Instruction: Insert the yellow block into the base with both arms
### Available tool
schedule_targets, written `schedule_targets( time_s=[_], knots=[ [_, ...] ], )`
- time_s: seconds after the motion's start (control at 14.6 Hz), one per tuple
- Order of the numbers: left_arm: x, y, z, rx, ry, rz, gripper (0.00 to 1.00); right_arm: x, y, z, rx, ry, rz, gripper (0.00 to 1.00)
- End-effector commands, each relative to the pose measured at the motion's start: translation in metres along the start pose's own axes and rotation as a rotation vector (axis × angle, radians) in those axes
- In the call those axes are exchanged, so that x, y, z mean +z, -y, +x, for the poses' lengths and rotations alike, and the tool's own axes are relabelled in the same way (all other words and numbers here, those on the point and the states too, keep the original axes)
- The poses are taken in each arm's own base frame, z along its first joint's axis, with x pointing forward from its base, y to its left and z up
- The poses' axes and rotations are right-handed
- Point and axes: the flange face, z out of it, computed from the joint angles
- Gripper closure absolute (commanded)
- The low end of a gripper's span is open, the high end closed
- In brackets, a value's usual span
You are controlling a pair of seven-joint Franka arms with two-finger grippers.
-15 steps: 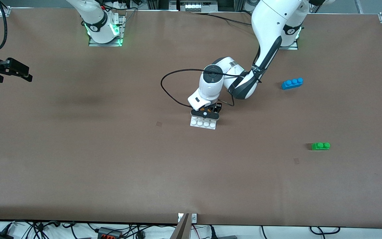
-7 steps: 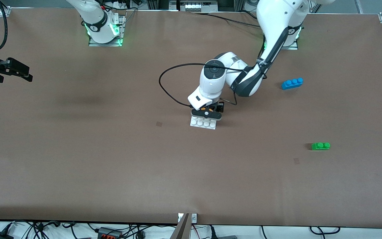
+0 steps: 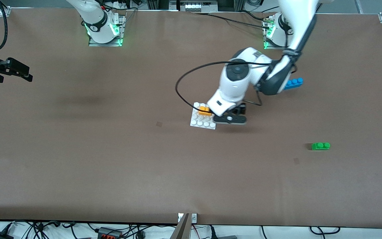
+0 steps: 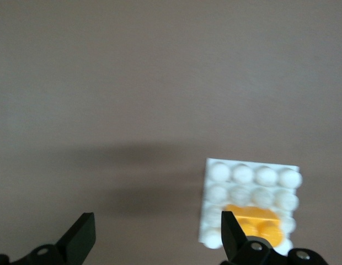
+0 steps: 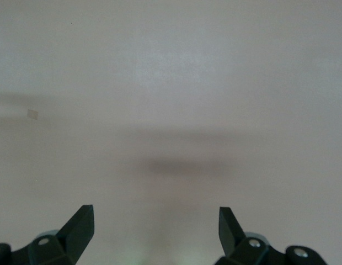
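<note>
While right claw [image 3: 15,71] waits, left claw [image 4: 154,234] hovers open beside base [image 3: 196,121].

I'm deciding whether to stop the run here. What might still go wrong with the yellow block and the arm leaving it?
1. The yellow block sits on the base, but whether it is fully pressed down cannot be seen.
2. The open left pincer hangs right beside the base; a low sweep might nudge it.

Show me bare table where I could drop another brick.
Widest bare stretch: the table nearer the camera than the base, toward the right arm's end. Crowded: base with yellow block, left gripper beside it. Blue brick and green brick dot the left arm's end.
</note>
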Motion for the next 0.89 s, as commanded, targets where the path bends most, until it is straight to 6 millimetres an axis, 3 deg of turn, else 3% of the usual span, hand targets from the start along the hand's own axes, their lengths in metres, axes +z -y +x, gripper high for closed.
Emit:
schedule_targets(
  time_s=[0.0, 0.14, 0.34, 0.48, 0.62, 0.68, 0.82],
  knots=[
    [-0.016, 0.069, 0.019, 0.044, 0.054, -0.026, 0.00, -0.005, 0.000, -0.001, 0.001, -0.001, -0.010, 0.00],
    [-0.018, 0.112, 0.027, 0.083, 0.108, -0.030, 0.00, -0.005, 0.001, -0.001, 0.001, -0.001, -0.008, 0.00],
    [-0.018, 0.159, 0.035, 0.161, 0.137, -0.036, 0.00, -0.005, 0.001, -0.001, 0.001, -0.001, -0.008, 0.00],
    [-0.021, 0.170, 0.034, 0.196, 0.162, -0.032, 0.00, -0.005, 0.001, -0.001, 0.001, -0.001, -0.008, 0.00],
    [-0.042, 0.197, 0.041, 0.180, 0.143, -0.034, 0.00, -0.005, 0.001, -0.001, 0.000, -0.001, -0.008, 0.00],
    [-0.056, 0.205, 0.039, 0.171, 0.138, -0.036, 0.00, -0.006, 0.001, -0.002, 0.000, -0.001, -0.008, 0.00],
    [-0.084, 0.240, 0.035, 0.107, 0.106, -0.048, 0.00, -0.006, 0.001, -0.002, 0.000, -0.001, -0.008, 0.00]
  ],
)
